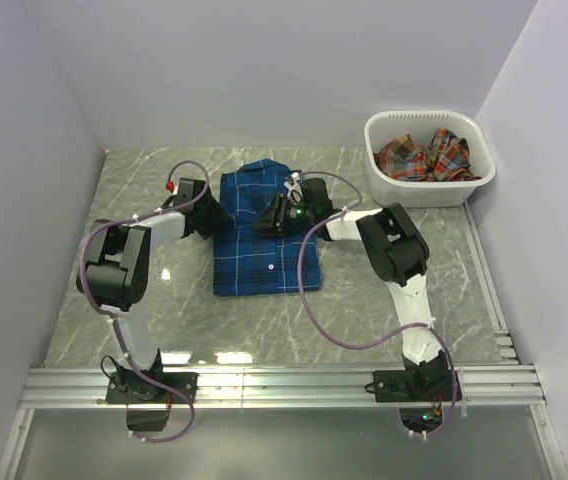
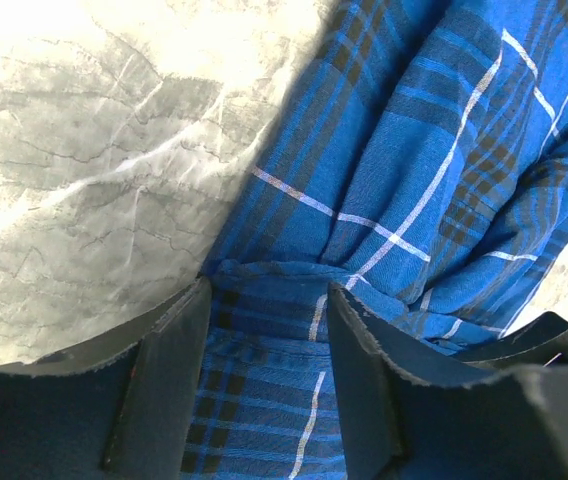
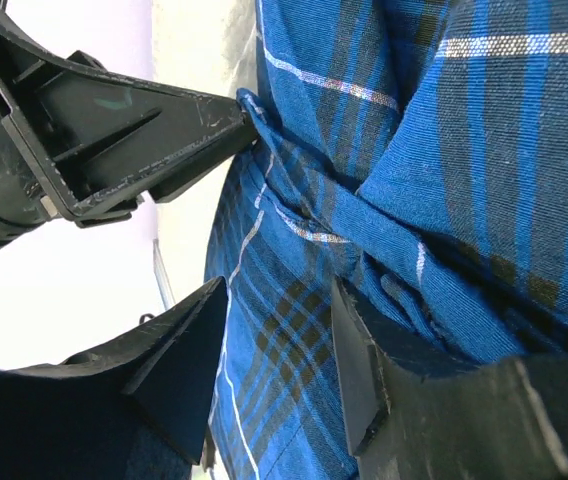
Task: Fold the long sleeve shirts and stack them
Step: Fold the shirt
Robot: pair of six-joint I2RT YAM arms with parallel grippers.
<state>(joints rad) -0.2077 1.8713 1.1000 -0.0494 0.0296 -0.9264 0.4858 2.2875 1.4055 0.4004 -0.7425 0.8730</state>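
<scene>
A royal blue plaid long sleeve shirt [image 1: 264,255] lies partly folded at mid table. My left gripper [image 1: 222,212] is at its upper left edge. In the left wrist view its jaws [image 2: 269,290] stand apart over a bunched fold of blue cloth [image 2: 434,150]. My right gripper [image 1: 272,215] rests on the shirt's upper middle. In the right wrist view it [image 3: 279,290] is open, with flat plaid cloth [image 3: 484,150] showing between the fingers. The left arm's fingers [image 3: 164,110] touch the shirt's edge there. A red-orange plaid shirt [image 1: 422,155] lies crumpled in the basket.
The white plastic basket [image 1: 434,190] stands at the back right corner of the grey marble table [image 1: 384,290]. White walls close in the left, back and right. A metal rail [image 1: 284,385] runs along the near edge by the arm bases.
</scene>
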